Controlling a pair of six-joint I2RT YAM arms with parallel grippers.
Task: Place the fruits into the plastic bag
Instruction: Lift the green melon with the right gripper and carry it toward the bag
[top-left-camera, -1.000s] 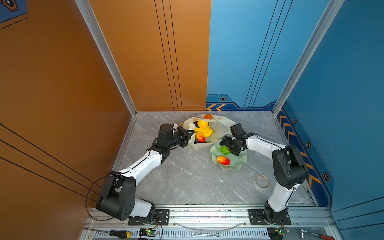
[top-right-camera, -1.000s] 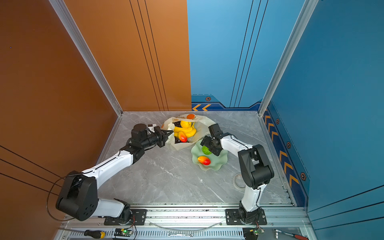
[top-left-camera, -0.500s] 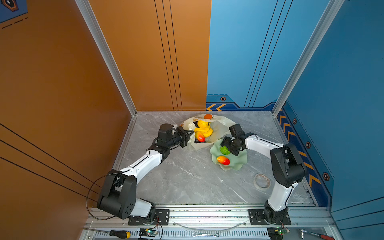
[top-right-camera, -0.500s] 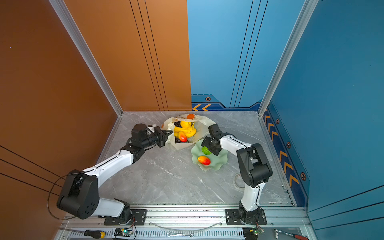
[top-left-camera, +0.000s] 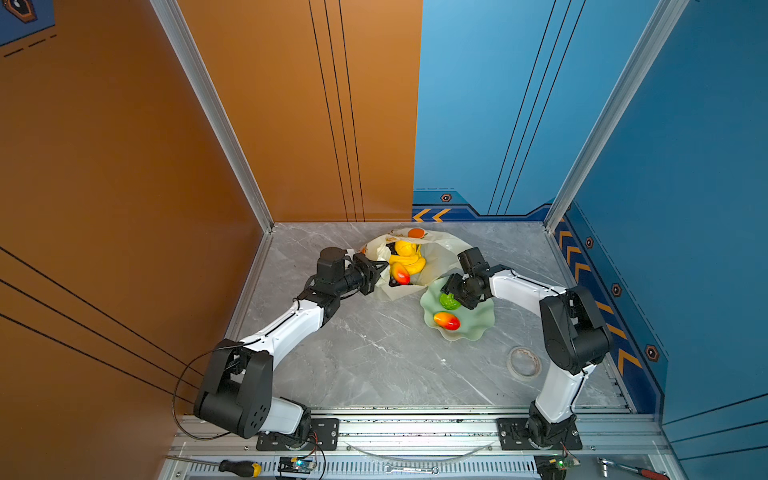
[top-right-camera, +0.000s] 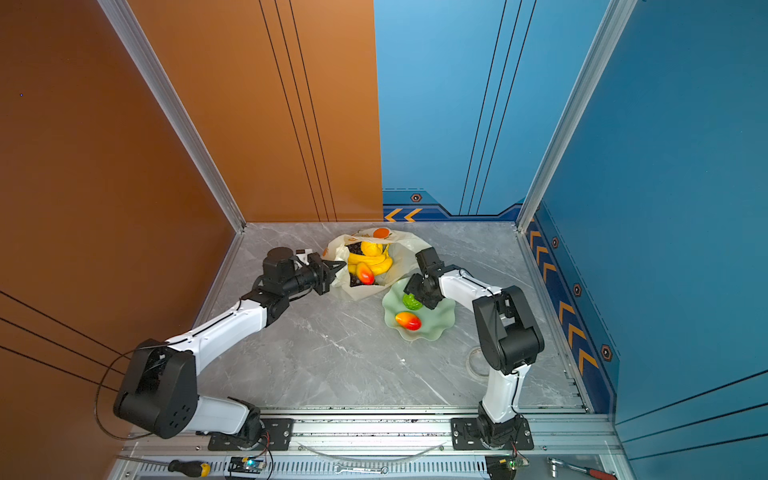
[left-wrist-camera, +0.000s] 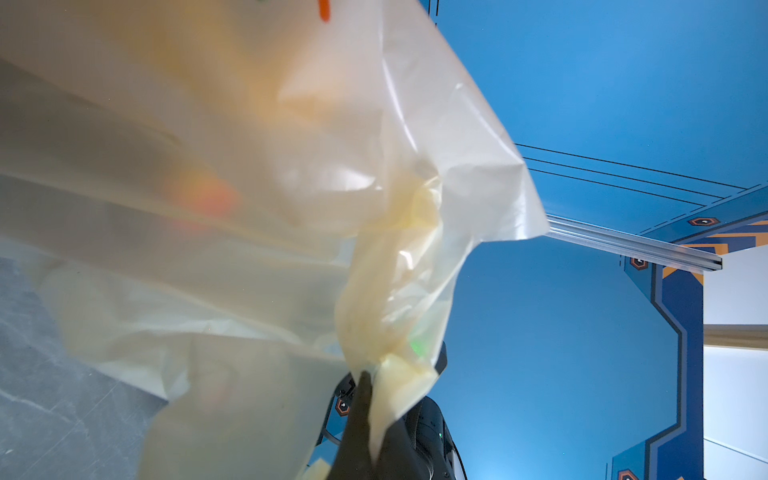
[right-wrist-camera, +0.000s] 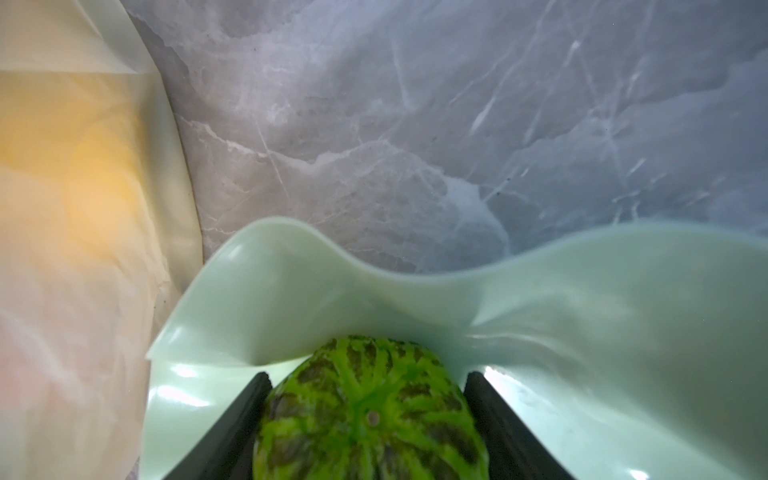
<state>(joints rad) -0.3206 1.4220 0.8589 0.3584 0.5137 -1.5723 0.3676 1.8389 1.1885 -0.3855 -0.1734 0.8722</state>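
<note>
The plastic bag (top-left-camera: 436, 253) (top-right-camera: 405, 249) lies open at the back of the table. Inside it I see a yellow banana bunch (top-left-camera: 409, 262), a red-yellow mango (top-left-camera: 400, 273) and dark grapes (top-left-camera: 392, 249). My left gripper (top-left-camera: 384, 266) (left-wrist-camera: 368, 378) is shut on the bag's edge (left-wrist-camera: 291, 208) and holds the mouth up. A bumpy green fruit (top-left-camera: 449, 302) (right-wrist-camera: 370, 415) lies in the pale green dish (top-left-camera: 478, 328). My right gripper (top-left-camera: 451, 293) (right-wrist-camera: 368, 378) has a finger pressed against each of its sides. A second mango (top-left-camera: 446, 321) (top-right-camera: 408, 321) lies nearer in the dish.
The dish's wavy rim (right-wrist-camera: 291, 257) touches the bag's right side. A clear tape roll (top-left-camera: 524, 361) lies on the table beside the right arm's base. A screwdriver (top-left-camera: 239, 467) lies on the front rail. Orange and blue walls close in three sides.
The right gripper's jaws have narrowed around the green fruit in the dish. The left arm and the bag have not moved.
</note>
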